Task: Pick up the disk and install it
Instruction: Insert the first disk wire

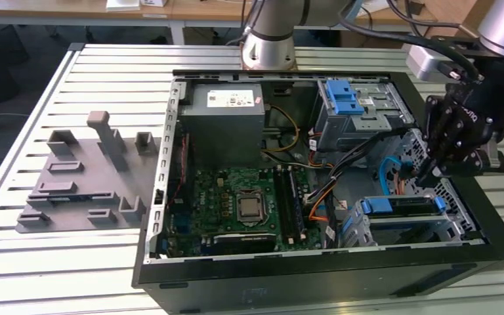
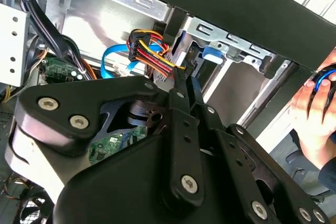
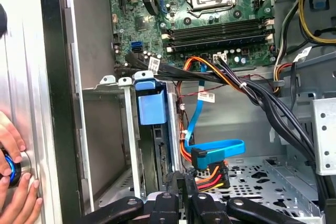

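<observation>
Slatted metal counter (image 1: 24, 131) carrying an open desktop computer case (image 1: 322, 275), laid on its side so that its interior faces upward and is reachable from above. A grey moulded fixture (image 1: 77, 177) lies on the counter at the exterior view's left, apart from the case and holding a thin dark part in one slot.

Inside the case: the grey power supply box (image 1: 226, 125) occupies the far corner; the green motherboard (image 1: 234, 197) with its bare processor lies beneath it in the exterior view; a silver cage with a blue latch (image 1: 350, 108) sits at the far side toward the exterior view's right.

The disk (image 1: 398, 205), recognisable by its blue side rail, sits in the drive bay (image 1: 409, 226) at the near corner on the exterior view's right, apparently already slid between the bay's walls; how fully it is seated cannot be judged.

The black gripper (image 1: 434, 172) hangs just above this bay, among the blue data cable (image 3: 215, 148) and the bundled power leads (image 3: 207, 174), which must be kept free of the bay. In both wrist views the jaws appear nearly closed, most likely pinching something thin.

A person's hand (image 3: 13, 166) rests at the outer edge of the case, over a blue-ringed button.
</observation>
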You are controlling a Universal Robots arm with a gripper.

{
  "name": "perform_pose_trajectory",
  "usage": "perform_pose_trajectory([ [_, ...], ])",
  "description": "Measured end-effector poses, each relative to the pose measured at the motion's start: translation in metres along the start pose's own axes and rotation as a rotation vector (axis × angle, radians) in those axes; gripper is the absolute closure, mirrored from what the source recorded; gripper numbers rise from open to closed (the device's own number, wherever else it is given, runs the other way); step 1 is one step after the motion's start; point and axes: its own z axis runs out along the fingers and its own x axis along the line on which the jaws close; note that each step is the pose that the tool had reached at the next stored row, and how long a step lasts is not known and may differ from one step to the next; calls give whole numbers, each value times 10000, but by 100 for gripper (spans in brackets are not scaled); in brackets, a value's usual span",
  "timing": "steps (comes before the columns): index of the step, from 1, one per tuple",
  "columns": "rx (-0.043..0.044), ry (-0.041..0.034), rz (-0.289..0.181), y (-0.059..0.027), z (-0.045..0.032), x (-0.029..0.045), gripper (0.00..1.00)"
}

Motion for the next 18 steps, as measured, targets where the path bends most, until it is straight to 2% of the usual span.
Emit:
perform_pose_trajectory([
  [7,6,-108,-34,28,6,29,84],
  [14,63,-157,-122,50,11,72,84],
  [18,76,-254,-159,47,17,107,84],
])
